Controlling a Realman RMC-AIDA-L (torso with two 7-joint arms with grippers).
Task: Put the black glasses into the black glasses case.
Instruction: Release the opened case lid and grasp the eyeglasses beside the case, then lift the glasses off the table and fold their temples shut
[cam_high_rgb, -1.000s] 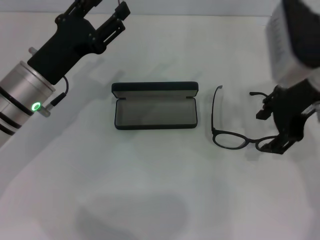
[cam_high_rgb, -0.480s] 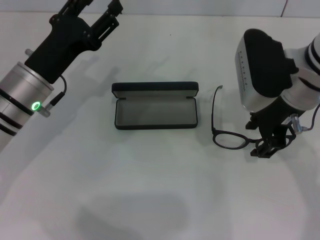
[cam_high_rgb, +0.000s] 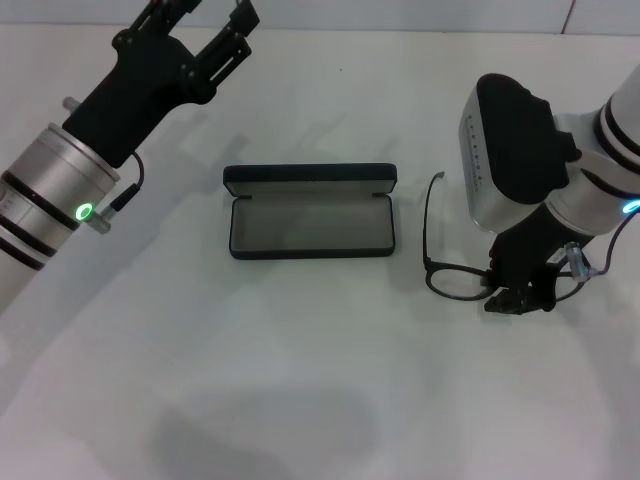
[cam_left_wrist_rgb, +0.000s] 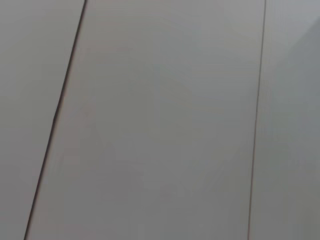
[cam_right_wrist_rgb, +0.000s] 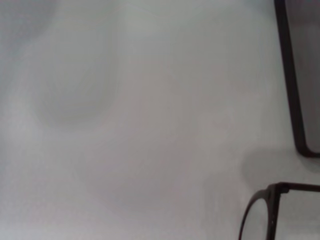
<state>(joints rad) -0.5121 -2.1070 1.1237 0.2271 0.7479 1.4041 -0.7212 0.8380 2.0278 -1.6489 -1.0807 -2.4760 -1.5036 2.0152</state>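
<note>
Right fingers: black fingers (cam_high_rgb: 503, 297) of the right gripper (cam_high_rgb: 518, 298) are down at the bench, over the right-hand part of the black glasses frame; whether they are spread or pinching the frame cannot be told, since the wrist housing and the fingers themselves cover that spot.
Left fingers: left gripper (cam_high_rgb: 205, 18) is raised over the far left of the bench, well apart from the case; its two fingers (cam_high_rgb: 232, 42) stand spread with a gap between them, holding nothing.
Hidden: most of the right lens and right temple of the black glasses (cam_high_rgb: 450, 272) are behind the right arm; only the left lens, part of the bridge, one temple and the outer part of the right lens rim show.
Right wrist view: shows one lens rim with its hinge corner (cam_right_wrist_rgb: 265, 207) and a stretch of the case edge (cam_right_wrist_rgb: 292, 95); the arm's own fingers are out of shot.
Left wrist view: pale panels with thin dark seams only.
Writing: none legible on the case from here.
Glasses position: on the white bench (cam_high_rgb: 300, 380), just to the right of the case, apart from it.
Glasses axis: front frame runs left to right; the visible temple is unfolded and points away from the robot.
Case: black glasses case (cam_high_rgb: 310, 212) lies open at bench centre, grey lining up, lid standing along the far side; long axis left to right.
</note>
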